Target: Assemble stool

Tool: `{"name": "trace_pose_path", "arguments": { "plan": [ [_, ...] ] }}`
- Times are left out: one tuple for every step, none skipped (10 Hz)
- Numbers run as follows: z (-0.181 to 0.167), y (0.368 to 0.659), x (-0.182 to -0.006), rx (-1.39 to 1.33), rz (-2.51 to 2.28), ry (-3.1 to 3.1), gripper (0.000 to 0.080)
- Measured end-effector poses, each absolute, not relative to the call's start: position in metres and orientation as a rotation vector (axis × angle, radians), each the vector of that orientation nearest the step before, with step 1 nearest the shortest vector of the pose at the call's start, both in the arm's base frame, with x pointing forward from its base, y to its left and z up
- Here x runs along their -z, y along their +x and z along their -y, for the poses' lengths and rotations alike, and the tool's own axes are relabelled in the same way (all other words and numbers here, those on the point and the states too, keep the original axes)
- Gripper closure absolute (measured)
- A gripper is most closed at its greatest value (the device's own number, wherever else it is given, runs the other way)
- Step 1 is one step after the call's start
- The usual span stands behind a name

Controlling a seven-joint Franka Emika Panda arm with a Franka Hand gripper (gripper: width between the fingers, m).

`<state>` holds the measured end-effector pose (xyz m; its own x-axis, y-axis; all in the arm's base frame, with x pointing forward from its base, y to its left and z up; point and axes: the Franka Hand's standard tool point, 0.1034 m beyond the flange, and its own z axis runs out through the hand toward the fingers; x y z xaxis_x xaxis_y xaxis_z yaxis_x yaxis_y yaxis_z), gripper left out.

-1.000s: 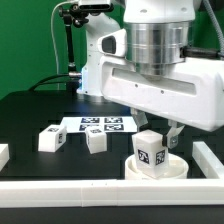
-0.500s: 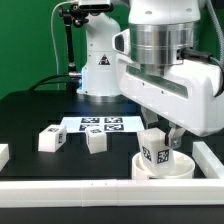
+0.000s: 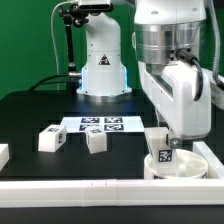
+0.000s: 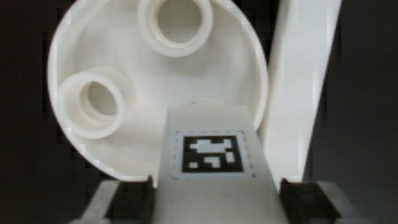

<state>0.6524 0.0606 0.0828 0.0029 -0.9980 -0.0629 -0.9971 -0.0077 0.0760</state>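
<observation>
The jaws are clenched on one stool leg (image 3: 160,149), long axis roughly vertical, at the lower right of the exterior view. The seat (image 3: 186,168) lies on the worktop (image 3: 40,110) beneath it. In the wrist view both visible sockets (image 4: 93,101) appear off the leg's axis; it is already in the third, being turned in

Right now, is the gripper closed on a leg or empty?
Closed on a leg: in the wrist view the gripper has its fingers against both sides of it, no gap showing.
</observation>
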Motion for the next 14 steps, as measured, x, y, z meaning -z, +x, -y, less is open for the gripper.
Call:
{"name": "trace_pose_path", "arguments": {
  "plan": [
    [-0.063, 0.653, -0.083, 0.151, 2.283, 2.132, 0.0461],
    [-0.066, 0.653, -0.083, 0.146, 2.373, 2.024, 0.0461],
    [-0.067, 0.653, -0.084, 0.137, 2.445, 1.929, 0.0461],
    [-0.067, 0.654, -0.084, 0.127, 2.508, 1.841, 0.0461],
    [-0.066, 0.654, -0.084, 0.131, 2.528, 1.813, 0.0461],
    [-0.065, 0.653, -0.084, 0.156, 2.547, 1.783, 0.0461],
    [-0.064, 0.654, -0.084, 0.168, 2.577, 1.758, 0.0461],
    [-0.066, 0.654, -0.084, 0.165, 2.551, 1.8, 0.0452],
    [-0.066, 0.654, -0.085, 0.165, 2.542, 1.814, 0.0452],
    [-0.065, 0.656, -0.089, 0.168, 2.534, 1.844, 0.0263],
    [-0.065, 0.658, -0.095, 0.169, 2.527, 1.873, 0.0175],
    [-0.065, 0.659, -0.1, 0.165, 2.52, 1.896, 0.0175],
    [-0.066, 0.661, -0.105, 0.161, 2.512, 1.919, 0.0155],
    [-0.066, 0.66, -0.102, 0.162, 2.476, 1.963, 0.0151]
  ]
}}
